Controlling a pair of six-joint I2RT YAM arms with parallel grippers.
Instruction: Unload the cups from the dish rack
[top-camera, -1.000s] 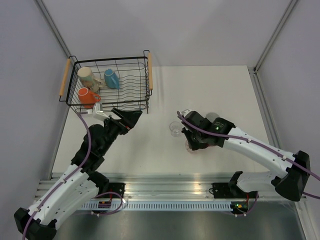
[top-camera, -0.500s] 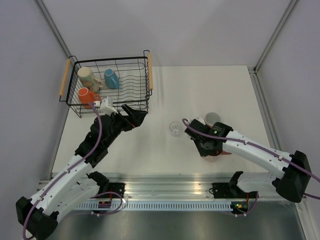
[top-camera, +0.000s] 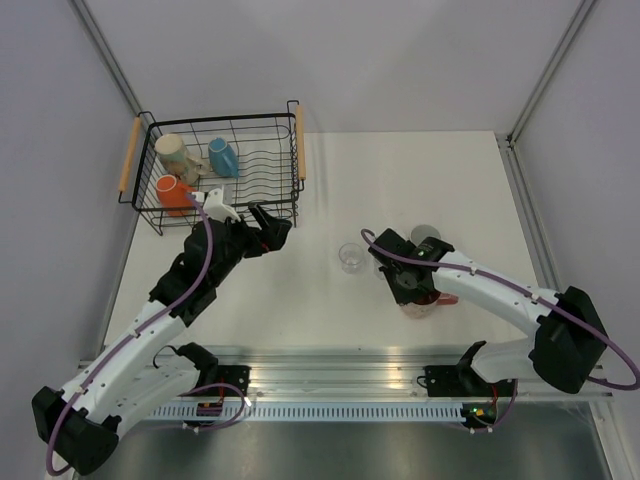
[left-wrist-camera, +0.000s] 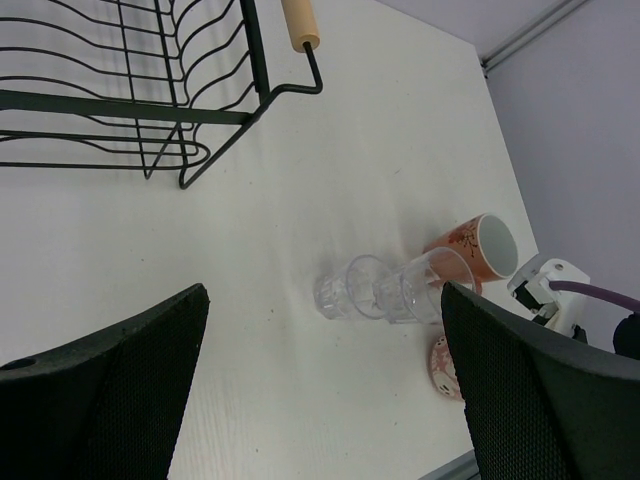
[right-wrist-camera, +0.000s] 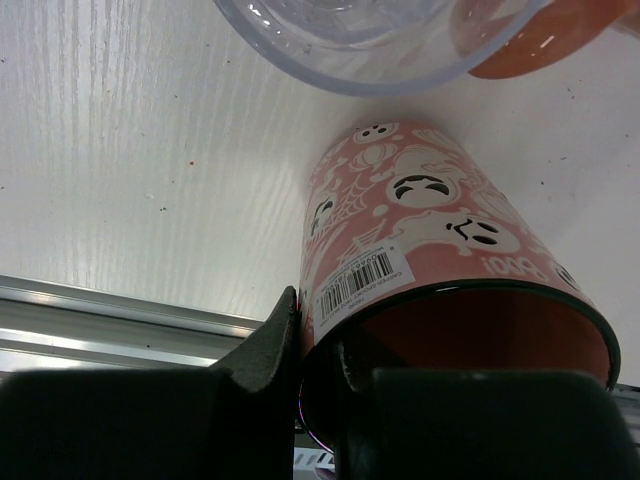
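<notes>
The black wire dish rack (top-camera: 290, 165) stands at the far left and holds a cream mug (top-camera: 175, 155), a blue mug (top-camera: 222, 157) and an orange mug (top-camera: 172, 192). My left gripper (top-camera: 270, 228) is open and empty just in front of the rack's near right corner (left-wrist-camera: 215, 150). My right gripper (top-camera: 412, 288) is shut on the rim of the pink-red patterned cup (right-wrist-camera: 430, 240), one finger (right-wrist-camera: 275, 345) outside and one inside. The cup stands at the table (top-camera: 430, 305), beside a clear tumbler (right-wrist-camera: 370, 40).
On the table right of centre are a clear tumbler (top-camera: 351, 257), a second clear one (left-wrist-camera: 430, 285) and an orange patterned mug with a white inside (left-wrist-camera: 480, 248). The rack's wooden handle (left-wrist-camera: 300, 25) is near my left gripper. A metal rail (top-camera: 330, 365) runs along the near edge.
My left gripper has stayed by the rack's near right corner. My right gripper has carried the pink-red cup right and nearer, beside the other cups.
</notes>
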